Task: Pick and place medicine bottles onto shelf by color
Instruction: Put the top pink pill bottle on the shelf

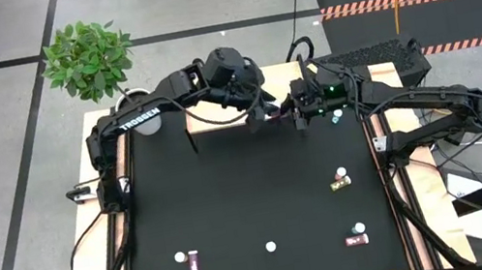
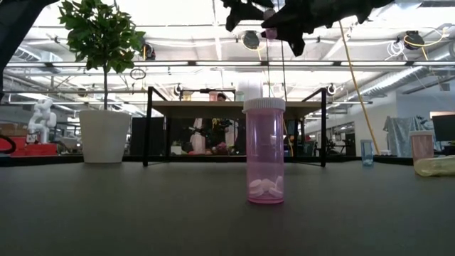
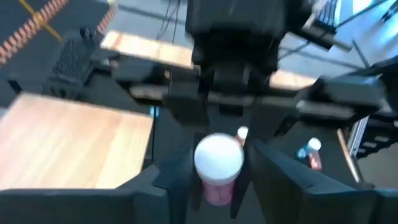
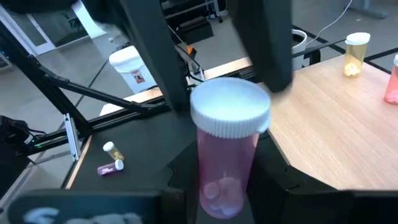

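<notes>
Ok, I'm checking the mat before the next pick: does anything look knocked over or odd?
Yes, three bottles lie toppled on the black mat: the left pink bottle, the right pink bottle and the yellow bottle. The left gripper and right gripper meet at the far edge at a held pink bottle.

A pink bottle (image 4: pixel 229 149) with a white cap is upright in the air beside the shelf (image 4: pixel 348 124). On the shelf stand a yellow bottle (image 4: pixel 356 55) and another pink one (image 4: pixel 392 81). Other bottles (image 1: pixel 339 179) lie scattered well away from the shelf, some toppled
</notes>
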Motion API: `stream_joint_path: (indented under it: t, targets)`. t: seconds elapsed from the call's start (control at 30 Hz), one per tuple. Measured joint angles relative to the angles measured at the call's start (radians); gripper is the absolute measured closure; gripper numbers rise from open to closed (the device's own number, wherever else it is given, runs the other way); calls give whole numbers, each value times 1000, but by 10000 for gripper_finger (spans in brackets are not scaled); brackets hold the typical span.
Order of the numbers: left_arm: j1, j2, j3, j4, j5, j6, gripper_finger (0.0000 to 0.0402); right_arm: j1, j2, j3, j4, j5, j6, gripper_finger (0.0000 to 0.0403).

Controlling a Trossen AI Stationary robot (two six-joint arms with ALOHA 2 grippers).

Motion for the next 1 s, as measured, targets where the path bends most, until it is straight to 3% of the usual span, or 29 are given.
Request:
stream_joint_path:
  t: [0.33, 0.5, 0.73, 1.0]
  targets:
    - [35, -99, 1, -41, -70, 22, 103, -34, -55, -1, 113, -3, -38, 304]
    - [29, -94, 0, -40, -65, 49, 63, -38, -67, -1, 180, -3, -78, 304]
    - [-13, -76, -74, 90, -57, 94, 71, -38, -80, 0, 382, -11, -31, 304]
    - [-27, -76, -97, 301, 70, 73, 124, -48, -83, 0, 470, -65, 60, 304]
